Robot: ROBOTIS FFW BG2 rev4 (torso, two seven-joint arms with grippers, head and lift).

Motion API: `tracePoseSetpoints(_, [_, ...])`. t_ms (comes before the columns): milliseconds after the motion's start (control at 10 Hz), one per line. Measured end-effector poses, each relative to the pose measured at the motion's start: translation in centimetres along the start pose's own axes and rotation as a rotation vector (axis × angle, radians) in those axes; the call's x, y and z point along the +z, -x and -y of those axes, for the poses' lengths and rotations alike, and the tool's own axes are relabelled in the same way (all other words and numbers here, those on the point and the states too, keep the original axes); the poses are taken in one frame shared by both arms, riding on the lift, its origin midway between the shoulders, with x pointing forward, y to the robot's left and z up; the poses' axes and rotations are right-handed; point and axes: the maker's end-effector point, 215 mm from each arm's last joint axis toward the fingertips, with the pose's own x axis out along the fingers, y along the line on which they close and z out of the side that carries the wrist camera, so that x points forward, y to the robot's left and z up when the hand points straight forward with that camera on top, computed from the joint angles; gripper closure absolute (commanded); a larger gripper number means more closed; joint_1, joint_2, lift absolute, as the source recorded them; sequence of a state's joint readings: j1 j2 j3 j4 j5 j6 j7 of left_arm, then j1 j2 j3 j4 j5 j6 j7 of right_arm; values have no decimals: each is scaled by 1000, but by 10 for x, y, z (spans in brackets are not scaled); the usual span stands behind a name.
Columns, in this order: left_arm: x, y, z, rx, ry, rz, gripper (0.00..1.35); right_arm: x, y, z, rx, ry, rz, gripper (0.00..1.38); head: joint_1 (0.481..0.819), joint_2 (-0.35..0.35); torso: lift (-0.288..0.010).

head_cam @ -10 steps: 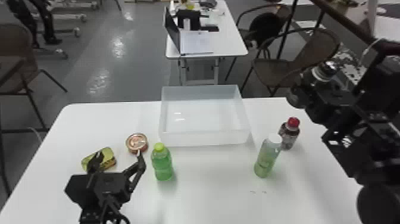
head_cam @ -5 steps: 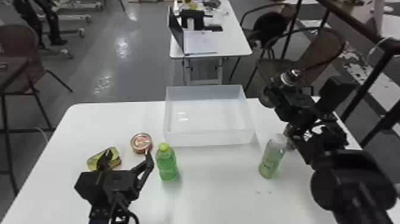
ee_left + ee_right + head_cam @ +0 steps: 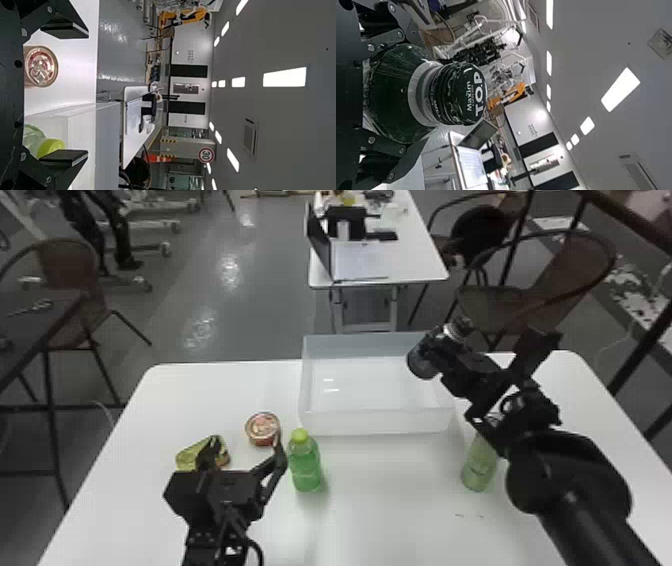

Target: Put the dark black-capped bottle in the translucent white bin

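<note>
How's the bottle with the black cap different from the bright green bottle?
The black-capped bottle looks very dark; the green bottle is bright green. The dark one's cap is black, but the green one's cap is yellow-green. The dark bottle is tilted in the right gripper, while the green bottle stands upright on the table. Both have their caps on.

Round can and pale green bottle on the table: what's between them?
Head view: the bottle with the yellow-green cap stands between them, nearer the can; the left gripper also shows one jaw beside that bottle.
</note>
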State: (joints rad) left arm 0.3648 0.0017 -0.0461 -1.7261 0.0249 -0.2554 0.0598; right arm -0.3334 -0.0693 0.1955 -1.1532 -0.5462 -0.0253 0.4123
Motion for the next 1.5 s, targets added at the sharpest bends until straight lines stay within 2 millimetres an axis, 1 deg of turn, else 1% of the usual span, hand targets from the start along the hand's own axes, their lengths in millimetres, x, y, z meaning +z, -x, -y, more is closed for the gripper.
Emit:
tracePoseSetpoints(200, [0, -2, 1, -4, 0, 0, 229, -27, -19, -26, 48, -54, -45, 734, 695, 156, -38])
tracePoseSetpoints(400, [1, -3, 1, -7, -2, 3, 229, -53, -28, -37, 62, -76, -86, 733, 695, 177, -38])
tracePoseSetpoints(500, [2, -4, 1, -10, -2, 4, 229, -59, -32, -38, 59, -77, -92, 665, 695, 183, -38])
tracePoseSetpoints(600, [2, -4, 1, -11, -1, 4, 229, -61, -35, -35, 49, -72, -88, 481, 695, 184, -38])
tracePoseSetpoints(700, [2, -4, 0, -13, 1, 4, 229, -59, -38, -29, 32, -65, -78, 263, 695, 180, -38])
tracePoseSetpoints(800, [2, -5, 0, -15, 2, 4, 229, -56, -41, -24, 12, -57, -66, -2, 695, 178, -38])
tracePoseSetpoints(1000, [1, -4, -3, -10, 4, 0, 229, -51, -40, -17, -6, -67, -37, -1, 695, 171, -38])
tracePoseSetpoints(1100, [1, -3, -3, -8, 4, -1, 229, -47, -38, -22, 4, -91, -12, 1, 695, 173, -38])
tracePoseSetpoints(1200, [1, -3, -3, -9, 4, 0, 229, -37, -38, -33, 26, -110, 23, 5, 695, 178, -38])
tracePoseSetpoints(1300, [1, -2, -3, -8, 4, 1, 229, -20, -36, -48, 55, -117, 64, 36, 695, 182, -38])
tracePoseSetpoints(1400, [1, -1, -3, -7, 3, 3, 229, 1, -31, -61, 66, -120, 103, 64, 695, 185, -38])
tracePoseSetpoints(1500, [2, -1, -2, -8, 3, 5, 229, 27, -18, -70, 46, -91, 138, 65, 687, 177, -38])
